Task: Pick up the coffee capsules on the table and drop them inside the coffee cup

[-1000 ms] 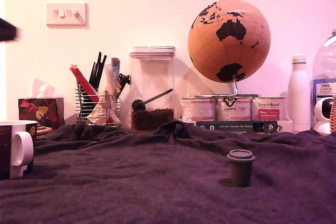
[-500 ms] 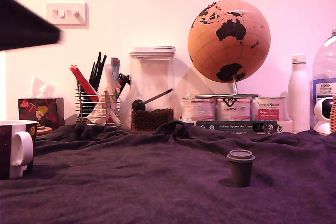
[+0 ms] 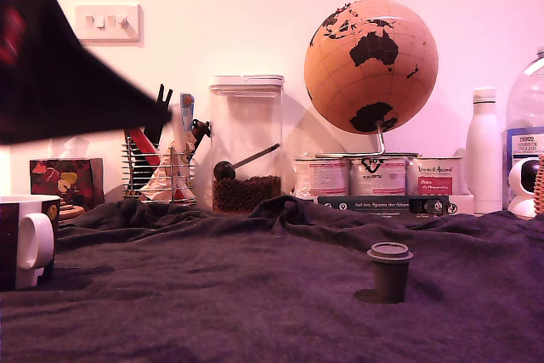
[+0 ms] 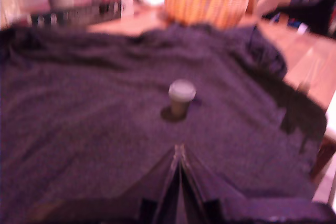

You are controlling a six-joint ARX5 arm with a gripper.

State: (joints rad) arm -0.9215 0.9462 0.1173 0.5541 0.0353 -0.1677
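In the wrist view the gripper (image 4: 179,153) has its two dark fingers pressed together to a point, holding nothing. Just beyond that tip, at about 12 o'clock from it, the coffee capsule (image 4: 181,97) stands on its narrow end with the wide rim up, on the table (image 4: 79,129) and its wrinkled dark cloth. Nothing lies between the fingertips and the capsule. Farther off, a wicker basket (image 4: 209,1) sits past the cloth's far edge.

In the exterior view the capsule (image 3: 390,271) stands alone on the cloth, low on that view's right, at roughly 4 o'clock from the picture's centre. The coffee cup (image 3: 25,241) sits at the far left edge, at about 9 o'clock, well apart from the capsule, its white handle facing the camera. The gripper (image 3: 153,112) shows as a blurred dark wedge at about 10 o'clock, high above the cup and pointing toward the view's right.

Behind the cloth, along the wall, stand a wire holder of pens (image 3: 157,167), a clear canister of coffee beans (image 3: 246,144), round tins (image 3: 374,174), a globe (image 3: 371,65) and a white bottle (image 3: 484,152).
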